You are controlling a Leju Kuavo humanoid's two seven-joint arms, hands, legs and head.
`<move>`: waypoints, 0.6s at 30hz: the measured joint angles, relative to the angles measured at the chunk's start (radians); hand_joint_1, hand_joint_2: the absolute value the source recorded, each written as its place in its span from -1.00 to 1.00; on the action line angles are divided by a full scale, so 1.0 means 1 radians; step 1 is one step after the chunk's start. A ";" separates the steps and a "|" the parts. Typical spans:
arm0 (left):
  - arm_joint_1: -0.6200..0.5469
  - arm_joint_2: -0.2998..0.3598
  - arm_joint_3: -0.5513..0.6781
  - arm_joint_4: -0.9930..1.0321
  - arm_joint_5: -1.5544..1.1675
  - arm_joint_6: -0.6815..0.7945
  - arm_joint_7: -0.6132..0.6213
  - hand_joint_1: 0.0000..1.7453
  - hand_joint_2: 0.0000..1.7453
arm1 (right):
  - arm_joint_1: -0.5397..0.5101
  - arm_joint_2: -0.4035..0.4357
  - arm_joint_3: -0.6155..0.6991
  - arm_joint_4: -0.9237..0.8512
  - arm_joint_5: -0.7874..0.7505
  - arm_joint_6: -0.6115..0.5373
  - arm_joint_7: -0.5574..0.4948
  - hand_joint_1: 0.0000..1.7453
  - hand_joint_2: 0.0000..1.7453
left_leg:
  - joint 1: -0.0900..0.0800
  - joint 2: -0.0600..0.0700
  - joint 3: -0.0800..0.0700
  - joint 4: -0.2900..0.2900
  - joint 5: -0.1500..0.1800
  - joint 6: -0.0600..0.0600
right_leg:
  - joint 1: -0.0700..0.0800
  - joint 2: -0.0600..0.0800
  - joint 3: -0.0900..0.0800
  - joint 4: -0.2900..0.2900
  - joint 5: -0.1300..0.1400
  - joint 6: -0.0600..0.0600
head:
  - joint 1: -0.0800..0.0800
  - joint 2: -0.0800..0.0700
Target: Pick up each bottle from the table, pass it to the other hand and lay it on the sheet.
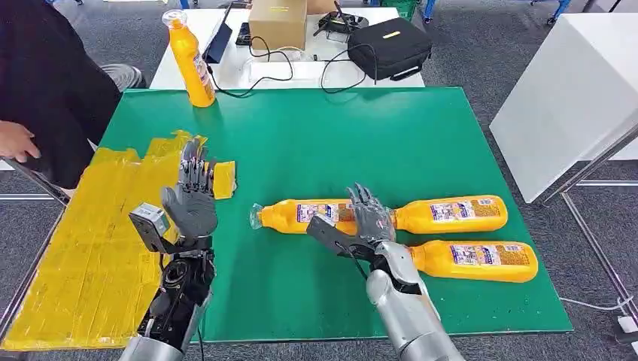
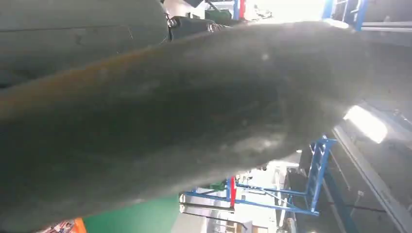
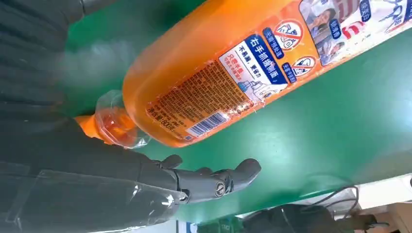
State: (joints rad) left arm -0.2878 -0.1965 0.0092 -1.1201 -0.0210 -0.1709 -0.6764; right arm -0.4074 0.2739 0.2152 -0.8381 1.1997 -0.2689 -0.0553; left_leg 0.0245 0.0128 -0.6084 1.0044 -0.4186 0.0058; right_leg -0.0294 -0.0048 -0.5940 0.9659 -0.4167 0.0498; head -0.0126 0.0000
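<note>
The right robot hand point(image 1: 370, 214), fingers spread, hovers over the join of two orange bottles lying end to end at centre frame: the left bottle point(image 1: 301, 216) and the right bottle point(image 1: 451, 213). It grips nothing. A third bottle point(image 1: 474, 261) lies just below them on the green bench point(image 1: 421, 135), and a fourth point(image 1: 191, 60) stands upright at upper left. The left robot hand point(image 1: 192, 199) is raised, open and empty, fingers up, beside the yellow sheet point(image 1: 83, 248) at lower left.
</note>
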 measured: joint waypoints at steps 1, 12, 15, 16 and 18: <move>0.000 0.000 -0.002 0.006 0.000 0.000 0.000 -1.00 -1.00 | 0.000 0.000 0.000 0.003 0.000 0.000 0.000 -1.00 1.00 | 0.000 0.000 0.000 0.000 0.000 0.000 | 0.000 0.000 0.000 0.000 0.000 0.000 | 0.000 0.000; -0.018 0.000 -0.006 0.054 0.001 -0.007 -0.008 -1.00 -1.00 | -0.075 0.010 -0.006 0.105 0.006 -0.005 0.005 -1.00 1.00 | 0.000 0.000 0.000 0.000 0.001 0.000 | 0.000 0.000 0.000 0.000 0.000 0.000 | 0.000 0.000; -0.018 0.001 -0.006 0.054 0.005 -0.009 -0.008 -1.00 -1.00 | -0.102 0.013 -0.006 0.150 0.012 -0.023 0.005 -1.00 1.00 | 0.000 0.000 0.000 0.000 0.001 0.000 | 0.000 0.000 0.000 0.000 0.000 0.000 | 0.000 0.000; -0.019 0.001 -0.005 0.054 0.007 -0.009 -0.008 -1.00 -1.00 | -0.112 0.016 -0.007 0.167 0.014 -0.029 0.003 -1.00 1.00 | 0.000 0.000 0.000 0.000 0.001 0.000 | 0.000 0.000 0.000 0.000 0.000 0.000 | 0.000 0.000; -0.022 0.001 -0.005 0.054 0.009 -0.009 -0.007 -1.00 -1.00 | -0.124 0.018 -0.007 0.187 0.018 -0.032 0.002 -1.00 1.00 | 0.000 0.000 0.000 0.000 0.001 0.000 | 0.000 0.000 0.000 0.000 0.000 0.000 | 0.000 0.000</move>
State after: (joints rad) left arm -0.3101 -0.1953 0.0038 -1.0662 -0.0118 -0.1797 -0.6836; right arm -0.5314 0.2918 0.2083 -0.6512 1.2177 -0.3014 -0.0530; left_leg 0.0245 0.0126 -0.6087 1.0044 -0.4175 0.0057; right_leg -0.0294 -0.0050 -0.5939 0.9663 -0.4165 0.0499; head -0.0126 0.0000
